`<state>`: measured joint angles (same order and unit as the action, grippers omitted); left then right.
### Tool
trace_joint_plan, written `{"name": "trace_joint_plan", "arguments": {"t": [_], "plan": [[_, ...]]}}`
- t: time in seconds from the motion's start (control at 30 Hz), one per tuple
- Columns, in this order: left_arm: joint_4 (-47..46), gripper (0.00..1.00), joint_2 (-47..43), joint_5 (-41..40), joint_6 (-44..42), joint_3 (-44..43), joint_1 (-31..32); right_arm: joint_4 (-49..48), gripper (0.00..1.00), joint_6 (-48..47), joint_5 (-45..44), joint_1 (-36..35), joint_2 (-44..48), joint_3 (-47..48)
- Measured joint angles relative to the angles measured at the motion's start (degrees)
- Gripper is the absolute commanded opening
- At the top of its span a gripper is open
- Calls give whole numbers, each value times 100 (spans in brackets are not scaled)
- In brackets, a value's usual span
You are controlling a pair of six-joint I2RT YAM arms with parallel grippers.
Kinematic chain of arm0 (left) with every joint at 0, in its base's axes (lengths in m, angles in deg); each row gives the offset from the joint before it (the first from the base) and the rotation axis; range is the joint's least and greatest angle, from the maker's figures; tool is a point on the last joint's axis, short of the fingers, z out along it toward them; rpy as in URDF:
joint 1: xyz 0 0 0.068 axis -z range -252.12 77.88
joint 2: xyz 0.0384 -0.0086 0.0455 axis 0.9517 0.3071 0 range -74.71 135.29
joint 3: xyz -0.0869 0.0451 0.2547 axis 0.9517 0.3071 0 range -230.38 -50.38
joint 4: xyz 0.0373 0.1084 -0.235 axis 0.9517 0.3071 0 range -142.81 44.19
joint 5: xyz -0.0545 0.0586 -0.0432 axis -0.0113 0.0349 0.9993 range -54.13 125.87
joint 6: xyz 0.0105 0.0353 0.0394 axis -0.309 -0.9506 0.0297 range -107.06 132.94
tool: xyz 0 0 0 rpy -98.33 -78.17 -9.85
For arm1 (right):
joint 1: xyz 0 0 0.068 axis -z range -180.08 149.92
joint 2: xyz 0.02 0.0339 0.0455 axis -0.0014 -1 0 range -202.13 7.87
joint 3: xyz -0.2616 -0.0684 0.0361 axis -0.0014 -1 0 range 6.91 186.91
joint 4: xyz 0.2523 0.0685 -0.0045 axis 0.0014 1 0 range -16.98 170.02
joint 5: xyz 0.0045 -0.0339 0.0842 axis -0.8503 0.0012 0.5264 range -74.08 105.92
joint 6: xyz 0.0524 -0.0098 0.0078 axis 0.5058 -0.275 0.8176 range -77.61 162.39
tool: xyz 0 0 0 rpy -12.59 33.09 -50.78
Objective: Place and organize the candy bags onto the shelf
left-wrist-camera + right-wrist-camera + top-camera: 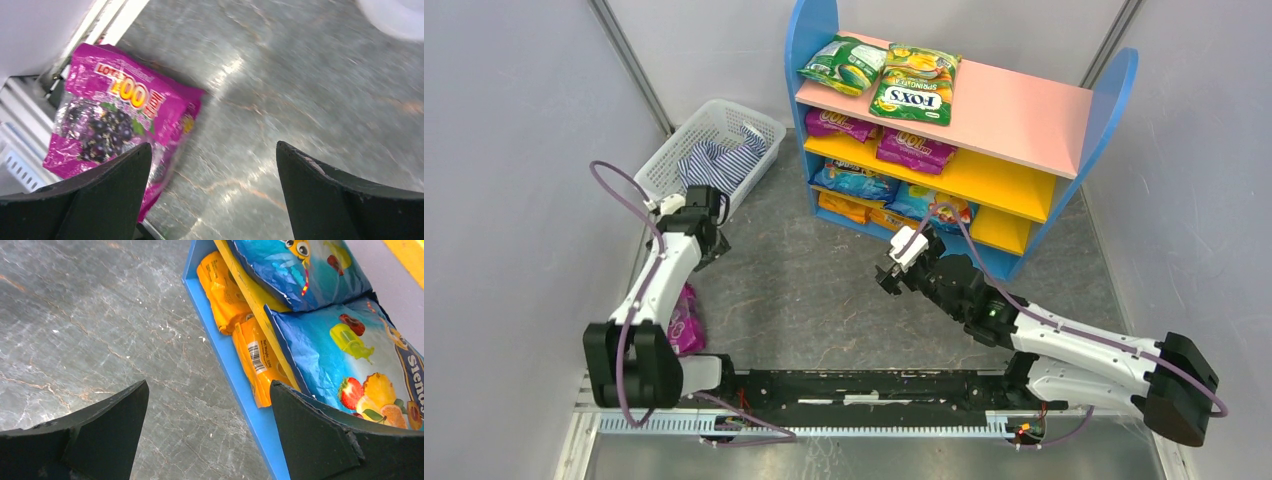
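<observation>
The shelf stands at the back with candy bags on every tier. A green bag and the FOX'S bag lie on the pink top board. Purple bags sit on the yellow board, blue bags on a lower yellow board, and orange bags on the blue base. One purple bag lies on the table beside the left arm. My left gripper hovers open just beyond it. My right gripper is open and empty in front of the shelf base.
A white mesh basket holding a striped cloth stands left of the shelf, just beyond the left gripper. Grey walls close in on both sides. A metal rail runs along the near edge in front of the loose purple bag.
</observation>
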<state>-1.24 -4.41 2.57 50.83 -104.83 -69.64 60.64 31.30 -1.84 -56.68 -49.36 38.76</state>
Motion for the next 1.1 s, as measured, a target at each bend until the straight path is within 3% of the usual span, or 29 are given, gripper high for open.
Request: {"name": "trace_joint_plan", "arguments": {"t": [0.2,0.3,0.43,0.5,0.77,0.87,0.93,1.1], "plan": [[-466,96,835,-98,-24,133,-1154,-46,98,76,109,0,205,-114],[-649,79,1137,-37,-68,304,-1510,-57,98,83,107,0,254,-136],[-850,64,1333,240,-205,468,-1506,-70,98,81,107,0,282,-146],[-901,50,1333,295,-267,533,-1499,-68,98,81,105,0,282,-146],[-1010,12,1161,697,-529,599,-1488,-46,98,76,15,0,273,-146],[-1156,3,861,1128,-579,684,-1287,-24,98,76,-160,0,273,-146],[-1281,2,592,1460,-566,750,-931,-28,98,79,-308,0,280,-146],[-1676,2,282,1980,-44,776,575,-61,98,98,-608,0,455,-262]]}}
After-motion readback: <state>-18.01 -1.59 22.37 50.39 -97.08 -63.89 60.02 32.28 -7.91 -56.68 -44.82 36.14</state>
